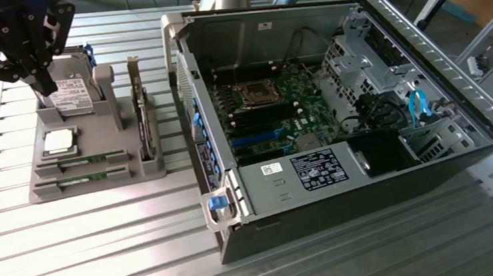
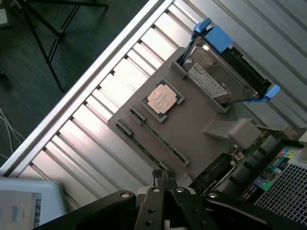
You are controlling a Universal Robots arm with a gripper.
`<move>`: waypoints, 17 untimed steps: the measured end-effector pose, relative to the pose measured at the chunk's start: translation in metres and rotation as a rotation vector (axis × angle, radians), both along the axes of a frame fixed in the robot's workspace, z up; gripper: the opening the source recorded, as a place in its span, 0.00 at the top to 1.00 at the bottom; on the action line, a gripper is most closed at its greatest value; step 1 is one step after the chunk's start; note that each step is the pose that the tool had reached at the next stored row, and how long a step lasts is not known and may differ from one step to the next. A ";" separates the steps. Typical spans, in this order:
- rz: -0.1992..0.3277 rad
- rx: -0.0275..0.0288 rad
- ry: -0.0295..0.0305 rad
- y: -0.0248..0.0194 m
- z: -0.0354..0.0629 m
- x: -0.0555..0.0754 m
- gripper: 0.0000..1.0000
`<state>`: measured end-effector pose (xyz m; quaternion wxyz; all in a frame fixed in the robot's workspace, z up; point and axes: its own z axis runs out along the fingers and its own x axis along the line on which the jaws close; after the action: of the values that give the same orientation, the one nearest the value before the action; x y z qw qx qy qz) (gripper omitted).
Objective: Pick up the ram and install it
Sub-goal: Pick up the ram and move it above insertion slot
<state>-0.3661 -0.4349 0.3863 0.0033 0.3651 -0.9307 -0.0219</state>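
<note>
The gripper point(image 2: 164, 176) hangs near the holder point(image 2: 196, 139), fingers clenched, empty. The ram point(image 1: 83, 161) looks light, stiff, fragile; grip its long edges.

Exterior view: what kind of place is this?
Probably a robot lab or workshop for assembling computers: an opened computer case sits on a slatted metal table beside a grey tray holding the ram, with a robot gripper over the tray.

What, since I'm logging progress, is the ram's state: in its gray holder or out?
In. The ram lies in slots of the gray holder; the shut gripper holds nothing.
</note>
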 end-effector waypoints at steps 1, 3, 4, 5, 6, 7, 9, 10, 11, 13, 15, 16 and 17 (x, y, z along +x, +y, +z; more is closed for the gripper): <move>0.017 0.0000 0.0000 0.0000 0.0000 0.000 0.90; 0.049 0.0000 0.0000 0.0000 -0.0001 0.000 0.90; 0.064 0.0000 0.0000 0.0000 -0.0001 0.000 0.90; 0.079 0.0001 -0.0001 0.0000 -0.0002 0.000 0.90; 0.093 0.0001 0.0000 0.0000 -0.0002 0.000 0.90; 0.109 0.0000 -0.0001 0.0000 -0.0002 0.000 0.90; 0.137 0.0001 -0.0001 0.0000 -0.0003 0.000 0.90; 0.153 0.0001 0.0000 0.0000 -0.0003 0.000 0.90; 0.166 0.0001 0.0000 0.0000 -0.0004 0.000 0.90; 0.194 0.0000 0.0000 0.0000 -0.0004 0.000 0.90; 0.222 0.0001 0.0000 0.0000 -0.0005 0.000 0.90; 0.236 0.0001 0.0000 0.0000 -0.0006 0.000 0.90; 0.251 0.0000 0.0000 0.0000 -0.0006 0.000 0.90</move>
<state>-0.3661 -0.4349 0.3857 0.0061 0.4788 -0.8776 -0.0213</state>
